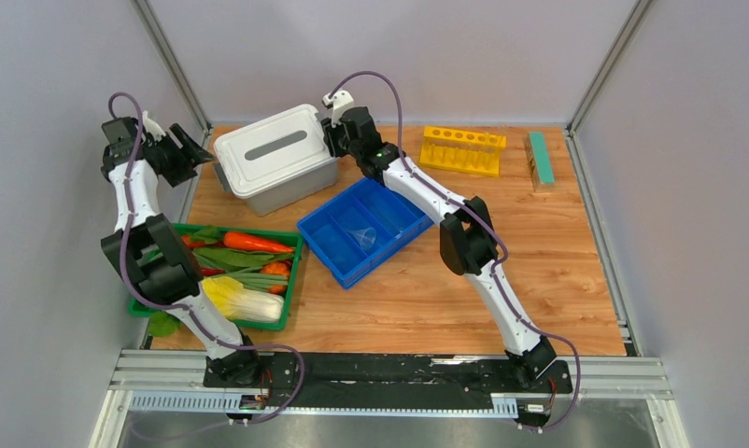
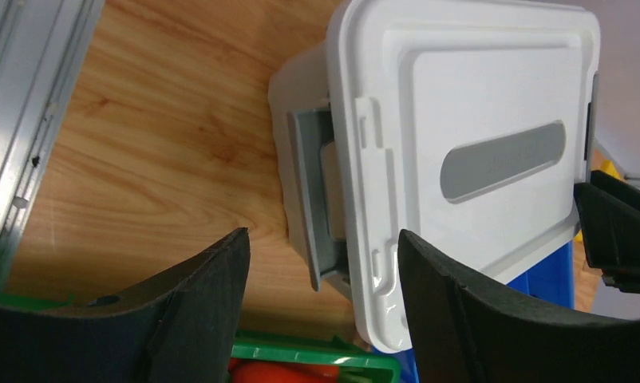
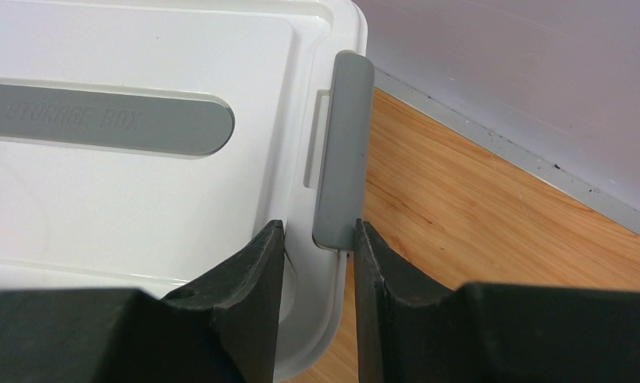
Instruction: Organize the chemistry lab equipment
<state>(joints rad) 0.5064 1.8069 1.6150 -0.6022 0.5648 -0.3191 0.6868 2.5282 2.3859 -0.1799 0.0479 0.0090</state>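
A white storage box (image 1: 275, 159) with a grey-handled lid stands at the back left, and whatever is inside it is hidden. A clear cup (image 1: 361, 235) lies in the blue divided tray (image 1: 389, 210). My left gripper (image 1: 195, 149) is open just left of the box. In the left wrist view (image 2: 323, 233) it faces the box's left grey latch (image 2: 305, 183), which is flipped outward. My right gripper (image 1: 332, 126) is at the box's far right end. In the right wrist view (image 3: 318, 225) it is closed on the right grey latch (image 3: 341, 152) and the lid rim.
A green crate (image 1: 296, 280) of vegetables sits at the front left, close under the left arm. A yellow tube rack (image 1: 462, 149) and a green block (image 1: 541, 159) stand at the back right. Grey walls close in on both sides.
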